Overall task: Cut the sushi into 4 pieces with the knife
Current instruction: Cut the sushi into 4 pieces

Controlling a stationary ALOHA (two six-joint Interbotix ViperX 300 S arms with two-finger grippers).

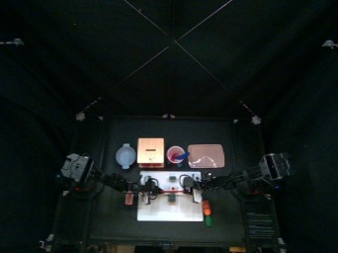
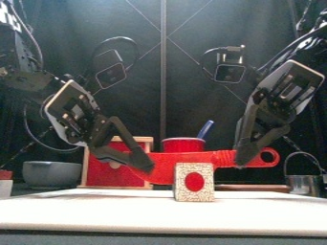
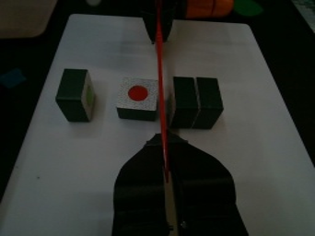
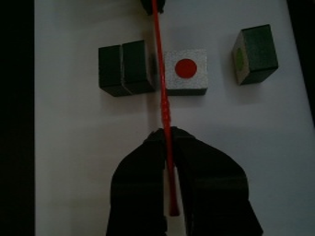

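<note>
While both the left gripper (image 3: 164, 140) and the right gripper (image 4: 167, 136) are clamping the red knife (image 4: 159, 83), its blade is crossing the white cutting board (image 3: 252, 166) left to right, between a sushi piece (image 3: 138, 94) showing its red centre and two joined blocks (image 3: 197, 101); a single block (image 3: 74, 95) is sitting apart.

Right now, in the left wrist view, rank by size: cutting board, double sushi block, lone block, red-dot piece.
1. white cutting board
2. double sushi block
3. lone block and red-dot piece: these look about alike, so I won't rank them.
</note>
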